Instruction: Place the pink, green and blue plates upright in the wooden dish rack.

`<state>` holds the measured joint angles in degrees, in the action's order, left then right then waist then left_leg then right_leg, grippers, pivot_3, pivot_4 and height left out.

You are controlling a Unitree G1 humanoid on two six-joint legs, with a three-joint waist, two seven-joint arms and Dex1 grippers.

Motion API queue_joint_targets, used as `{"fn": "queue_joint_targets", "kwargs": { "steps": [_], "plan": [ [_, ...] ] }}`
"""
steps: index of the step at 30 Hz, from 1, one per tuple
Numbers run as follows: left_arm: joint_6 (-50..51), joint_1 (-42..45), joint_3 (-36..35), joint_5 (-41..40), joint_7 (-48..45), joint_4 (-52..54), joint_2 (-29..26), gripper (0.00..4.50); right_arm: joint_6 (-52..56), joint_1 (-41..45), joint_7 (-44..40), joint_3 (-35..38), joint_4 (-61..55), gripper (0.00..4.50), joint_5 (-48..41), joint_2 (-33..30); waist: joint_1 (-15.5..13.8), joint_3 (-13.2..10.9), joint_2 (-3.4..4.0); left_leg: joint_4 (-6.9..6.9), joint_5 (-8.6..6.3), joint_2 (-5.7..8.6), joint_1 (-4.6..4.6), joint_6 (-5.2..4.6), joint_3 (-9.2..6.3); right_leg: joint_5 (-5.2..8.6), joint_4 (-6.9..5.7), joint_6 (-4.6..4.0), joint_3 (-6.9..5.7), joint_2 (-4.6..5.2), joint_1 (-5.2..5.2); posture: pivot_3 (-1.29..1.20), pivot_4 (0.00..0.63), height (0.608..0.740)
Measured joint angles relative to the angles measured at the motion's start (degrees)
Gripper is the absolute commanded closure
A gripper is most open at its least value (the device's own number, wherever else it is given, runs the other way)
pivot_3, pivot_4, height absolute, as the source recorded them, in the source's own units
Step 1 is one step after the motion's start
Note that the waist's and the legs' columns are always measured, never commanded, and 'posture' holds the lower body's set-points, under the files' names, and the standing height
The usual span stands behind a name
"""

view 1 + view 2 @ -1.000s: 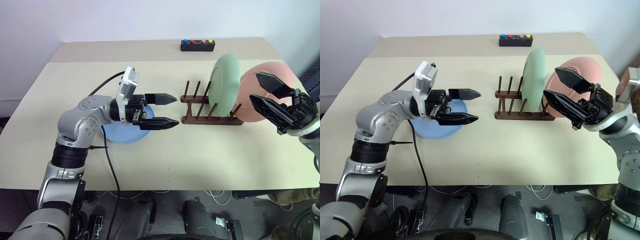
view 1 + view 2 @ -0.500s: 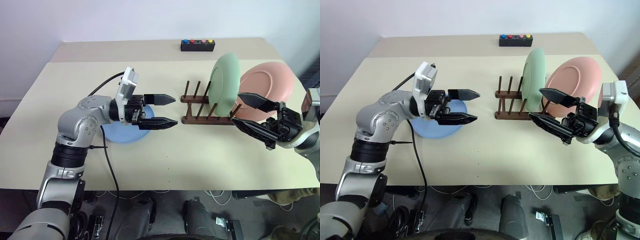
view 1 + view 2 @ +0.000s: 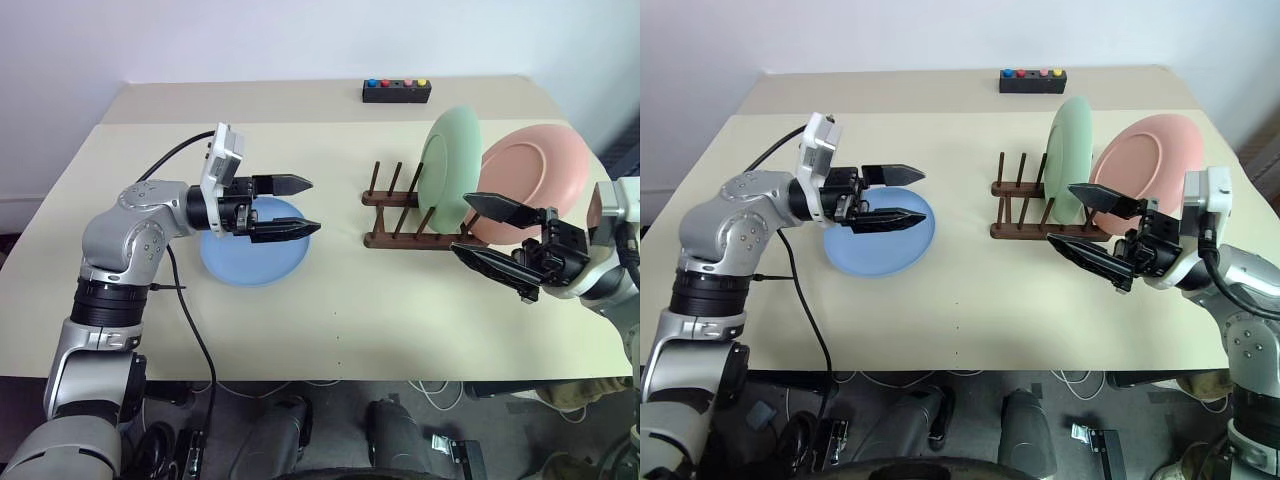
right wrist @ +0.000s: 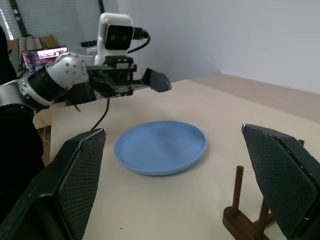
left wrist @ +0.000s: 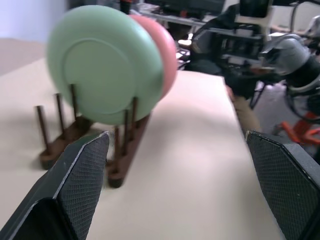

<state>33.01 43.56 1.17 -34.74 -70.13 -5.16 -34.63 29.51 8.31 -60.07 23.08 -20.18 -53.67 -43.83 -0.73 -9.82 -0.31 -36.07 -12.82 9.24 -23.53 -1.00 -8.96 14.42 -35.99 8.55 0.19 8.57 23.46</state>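
Green plate & pink plate stand upright in rack, pink at its right end. Blue plate lies flat on counter, left of rack. L end effector fingers apart, empty, above blue plate. R end effector fingers apart, empty, near rack's right end.
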Motion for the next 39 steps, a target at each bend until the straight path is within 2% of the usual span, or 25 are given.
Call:
{"fn": "queue_joint_targets", "kwargs": {
  "steps": [7,12,16,20,26,30,34,39],
  "plan": [
    [-0.5,3.9,-1.5,7.1,5.2,-11.1,-5.5,0.00,-0.5,0.1,0.0,-1.3,0.0,0.05,1.0,0.4,0.0,0.0,-0.01,0.02,0.00,0.00,0.00,0.00,0.00,0.00,-0.02,0.01,0.00,-0.01,0.02,0.00,0.150,0.740],
    [-0.7,6.8,-0.7,15.7,15.0,-24.7,-6.1,0.00,-1.3,2.3,-0.2,-2.6,0.3,0.05,1.6,0.5,0.0,-0.1,-0.19,0.01,0.00,0.00,0.00,0.00,-0.02,-0.01,-0.02,0.02,-0.01,-0.03,0.02,0.00,0.150,0.740],
    [1.6,7.4,-1.1,18.3,20.1,-29.4,-6.2,0.00,-1.9,2.4,-0.6,-3.3,0.6,0.05,2.2,0.6,0.0,-0.1,-0.24,0.04,-0.01,0.01,0.00,-0.01,-0.03,0.00,-0.02,0.03,-0.02,-0.03,0.03,0.00,0.150,0.740],
    [5.2,9.1,-5.0,19.0,25.5,-37.2,-6.4,0.00,-2.3,2.4,-0.6,-3.6,0.8,0.05,2.9,1.0,0.1,-0.1,-0.24,0.00,0.01,0.01,0.00,0.02,-0.07,-0.01,-0.10,0.03,-0.04,-0.04,0.05,0.00,0.150,0.740],
    [14.4,9.7,-8.7,17.4,25.2,-41.3,-6.4,0.00,-2.4,2.0,-0.6,-3.6,0.8,0.05,3.2,1.1,0.1,-0.2,-0.27,-0.02,0.01,0.02,0.00,0.02,-0.07,-0.01,-0.12,0.04,-0.05,-0.04,0.05,0.00,0.150,0.740],
    [22.4,13.6,-8.6,16.3,21.4,-42.8,-8.4,0.00,-2.5,2.0,-0.6,-3.7,0.8,0.05,3.6,1.5,0.1,-0.2,-0.39,-0.04,0.02,0.02,0.00,0.04,-0.11,-0.01,-0.14,0.04,-0.10,-0.05,0.04,0.00,0.150,0.740],
    [22.7,19.9,-8.3,17.4,19.4,-44.9,-10.9,0.00,-2.9,2.0,-0.6,-3.7,1.0,0.05,4.0,2.1,0.2,-0.2,-0.38,-0.02,0.03,0.02,0.00,0.06,-0.11,-0.01,-0.14,0.04,-0.11,-0.04,0.03,0.00,0.150,0.740],
    [25.3,19.7,-3.5,19.3,15.9,-44.8,-10.9,0.00,-3.6,2.0,-0.5,-4.6,1.4,0.05,4.9,2.5,0.4,-0.2,-0.38,-0.02,0.04,0.02,0.02,0.07,-0.11,-0.01,-0.17,0.04,-0.10,-0.06,0.04,0.00,0.150,0.740]
  ]
}}
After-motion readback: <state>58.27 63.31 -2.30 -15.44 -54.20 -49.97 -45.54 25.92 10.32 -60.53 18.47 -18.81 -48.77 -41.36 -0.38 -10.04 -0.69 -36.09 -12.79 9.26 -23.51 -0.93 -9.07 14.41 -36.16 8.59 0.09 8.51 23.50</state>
